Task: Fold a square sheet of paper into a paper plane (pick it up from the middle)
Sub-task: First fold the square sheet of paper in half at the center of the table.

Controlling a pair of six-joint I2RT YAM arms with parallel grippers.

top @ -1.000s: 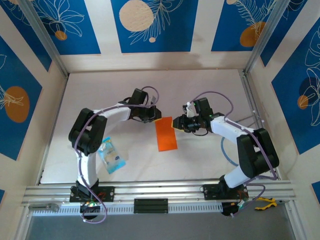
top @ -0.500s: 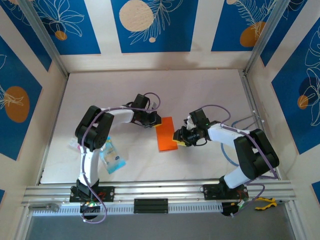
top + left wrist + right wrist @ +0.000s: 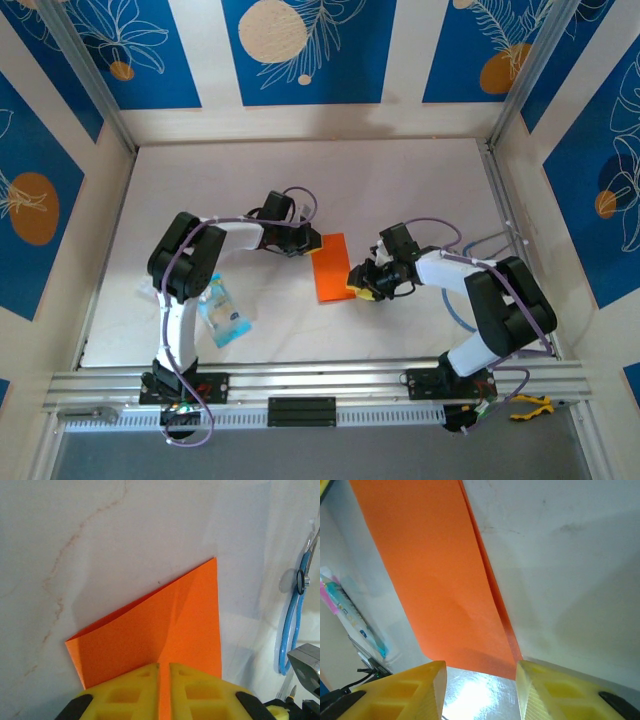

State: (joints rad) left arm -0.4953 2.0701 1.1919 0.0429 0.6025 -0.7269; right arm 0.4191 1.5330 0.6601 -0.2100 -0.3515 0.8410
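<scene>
The square sheet of paper (image 3: 332, 268) is bright orange and lies on the table folded into a narrow rectangle. In the left wrist view the paper (image 3: 165, 615) has a raised crease. My left gripper (image 3: 311, 243) is slightly open over its far left edge, and the yellow fingers (image 3: 125, 690) stand a little apart over the orange strip at the left gripper's tips (image 3: 164, 669). My right gripper (image 3: 356, 284) is at the paper's near right corner. In the right wrist view the paper's (image 3: 435, 570) end lies just ahead of the right gripper (image 3: 480, 674), whose jaws stand open. The paper plane is not finished yet.
A small blue and clear plastic packet (image 3: 222, 312) lies by the left arm's base and shows in the right wrist view as the packet (image 3: 350, 612). A blue-handled metal tool lies on the table to the right. Walls and a metal rail (image 3: 320, 382) enclose the white table.
My right gripper has slid toward me along the paper's right side to its near corner, and its jaws have widened. The left gripper has stayed slightly open at the paper and shifted slightly.
</scene>
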